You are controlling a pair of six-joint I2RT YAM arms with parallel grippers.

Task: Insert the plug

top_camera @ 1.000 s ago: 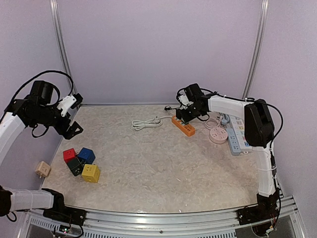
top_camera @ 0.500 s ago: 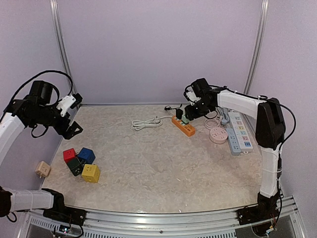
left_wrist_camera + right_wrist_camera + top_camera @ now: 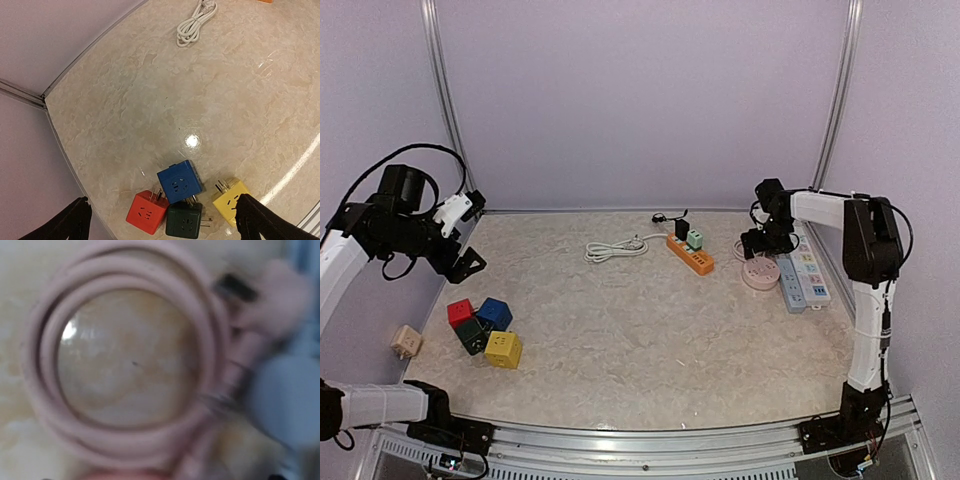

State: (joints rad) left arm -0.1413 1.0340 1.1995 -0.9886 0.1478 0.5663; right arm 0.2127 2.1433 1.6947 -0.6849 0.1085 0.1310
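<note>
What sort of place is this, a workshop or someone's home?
Most likely a robotics test booth. Plain lilac walls and a metal frame enclose one table, a left arm and right arm are bolted at its near edge, and an orange power strip and coloured socket cubes lie out like practice props.

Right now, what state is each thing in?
black plug, upright on orange strip, apparently inserted
white cord, coiled
pink cord, coiled
blue cube socket, nothing plugged in
left gripper, open, empty
right gripper, above pink cord, open
</note>
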